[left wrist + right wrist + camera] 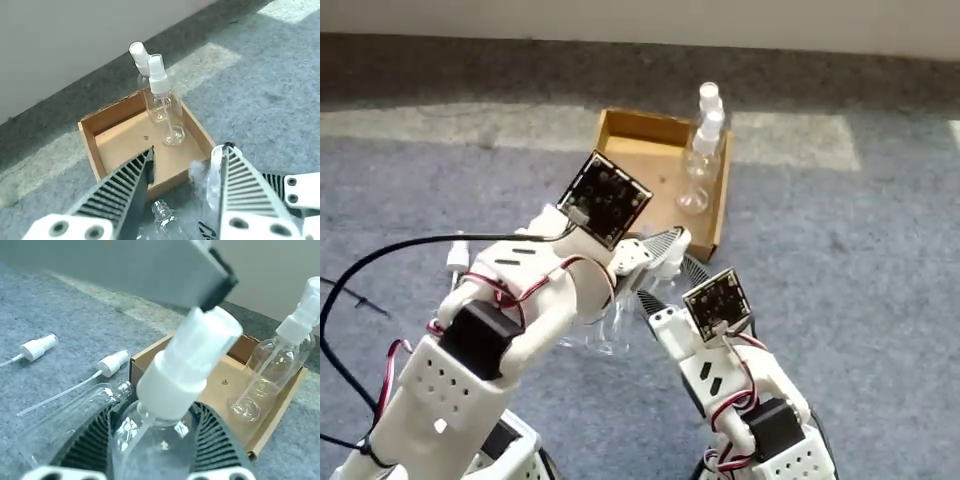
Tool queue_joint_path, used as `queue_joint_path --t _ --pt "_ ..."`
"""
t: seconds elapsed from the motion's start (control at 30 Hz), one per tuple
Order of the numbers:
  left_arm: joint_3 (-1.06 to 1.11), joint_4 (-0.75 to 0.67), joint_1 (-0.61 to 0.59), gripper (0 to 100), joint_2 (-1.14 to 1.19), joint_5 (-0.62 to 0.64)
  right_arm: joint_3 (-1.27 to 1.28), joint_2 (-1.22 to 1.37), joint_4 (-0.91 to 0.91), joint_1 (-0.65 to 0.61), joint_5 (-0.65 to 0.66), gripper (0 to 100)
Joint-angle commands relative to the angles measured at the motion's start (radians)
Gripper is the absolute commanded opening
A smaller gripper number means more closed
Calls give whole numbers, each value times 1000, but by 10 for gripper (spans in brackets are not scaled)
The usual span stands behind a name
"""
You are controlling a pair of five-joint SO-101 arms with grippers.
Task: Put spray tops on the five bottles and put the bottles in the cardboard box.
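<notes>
Far left of the high view, a loose spray top (457, 255) lies on the grey bench (880, 300). The right wrist view shows it's actually two: the far spray top (37, 347) at the left edge of the frame and the near spray top (112, 362) a bit right of it. Just beside that one is an uncapped bottle (75, 415), lying on its side.

Moving right, the left gripper (186, 152) has its jaws partly open. One finger (235, 185) sits right against the white held spray top (192, 355), and the other finger is well apart from it.

Below that, the right gripper (157, 412) has its jaws clenched around the body of the held bottle (150, 447). That bottle stands roughly upright just in front of the box. Its top sits in the neck a bit tilted, and I can't tell if it's fully seated.

The cardboard box (620, 130) is in the upper middle of the high view. Along its right side stand the front capped bottle (167, 112) and the back capped bottle (140, 54), both upright with their tops on and touching or nearly so.
</notes>
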Motion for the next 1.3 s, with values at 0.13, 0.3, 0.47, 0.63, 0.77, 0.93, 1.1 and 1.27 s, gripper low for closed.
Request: queue_joint_path --t 0.13,0.3,0.47,0.63,0.77,0.93,1.1,1.27 --pt "-22 11 13 207 -45 -6 -13 -12 -2 85 -6 5" --pt "33 5 12 207 -64 -8 -15 -12 -2 82 -5 5" --pt "-62 6 -2 207 -64 -5 -15 -12 -1 82 -2 5" --pt "-148 11 -153 207 -65 0 -18 -12 -1 108 -2 5" --pt "-125 40 -282 208 -65 0 -21 -12 -12 196 -9 5" --pt "2 55 -392 210 -67 55 -21 -8 -266 306 -9 5" --pt "211 5 -443 210 -67 129 -22 48 -394 371 -5 5" --pt "390 -167 -446 210 -67 181 -133 323 -532 372 -11 5"
